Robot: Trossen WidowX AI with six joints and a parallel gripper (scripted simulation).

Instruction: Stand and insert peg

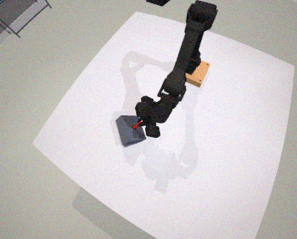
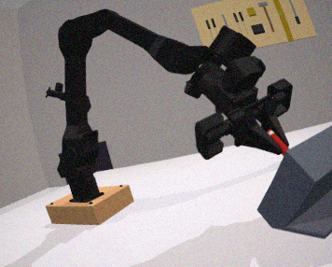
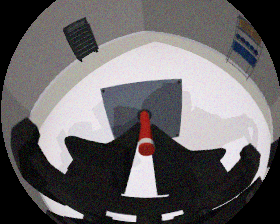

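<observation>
The red peg [image 1: 136, 124] [image 2: 279, 143] [image 3: 145, 131] is held slanted, its white band close to my fingers and its plain end down against the face of the grey sloped panel [image 1: 125, 133] [image 2: 308, 187] [image 3: 125, 106]. In the wrist view the peg's far tip sits at the middle of the panel's face, where the hole is; the hole's dark rim shows around the peg's tip. My gripper [image 1: 143, 121] [image 2: 266, 133] [image 3: 145, 126] is shut on the peg's banded end, right above the panel.
The arm's wooden base block [image 1: 199, 74] [image 2: 90, 205] stands at the back of the white mat [image 1: 234, 138]. A tool board [image 2: 254, 21] hangs on the rear wall. A dark rack [image 1: 17, 14] stands off the mat at far left.
</observation>
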